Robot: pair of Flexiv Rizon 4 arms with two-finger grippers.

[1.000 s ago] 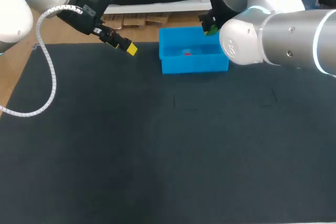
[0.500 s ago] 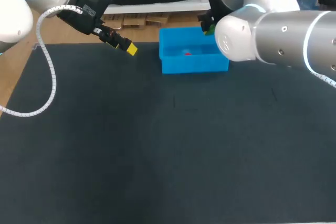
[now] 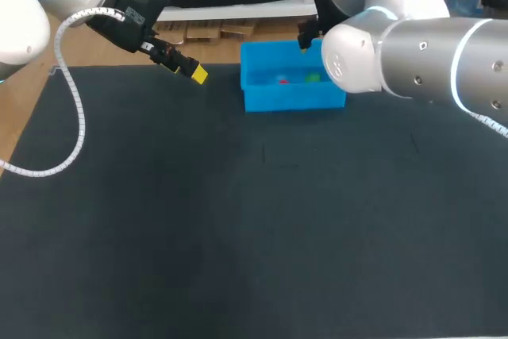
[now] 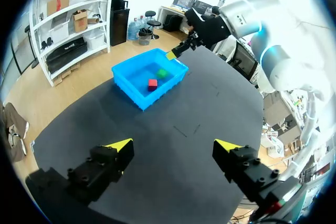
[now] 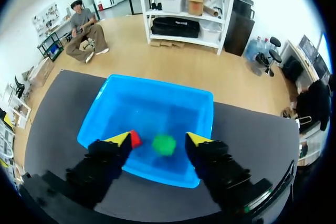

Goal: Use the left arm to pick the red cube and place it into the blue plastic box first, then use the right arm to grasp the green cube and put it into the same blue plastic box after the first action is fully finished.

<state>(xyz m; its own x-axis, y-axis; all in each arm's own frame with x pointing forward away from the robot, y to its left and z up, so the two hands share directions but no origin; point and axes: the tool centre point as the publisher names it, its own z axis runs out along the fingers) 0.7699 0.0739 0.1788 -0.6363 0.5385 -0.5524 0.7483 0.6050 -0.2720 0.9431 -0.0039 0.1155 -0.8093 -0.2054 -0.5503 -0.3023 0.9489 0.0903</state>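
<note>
no legible text, labels or numbers

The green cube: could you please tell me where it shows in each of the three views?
Head view: the green cube lies in the box, right of the red cube.
Left wrist view: green cube far ahead of the open left tool, in the box, just past the red cube.
Right wrist view: green cube seen between the open right tool's tips, down in the box, beside the red cube.
Shared landmark: the box.
</note>
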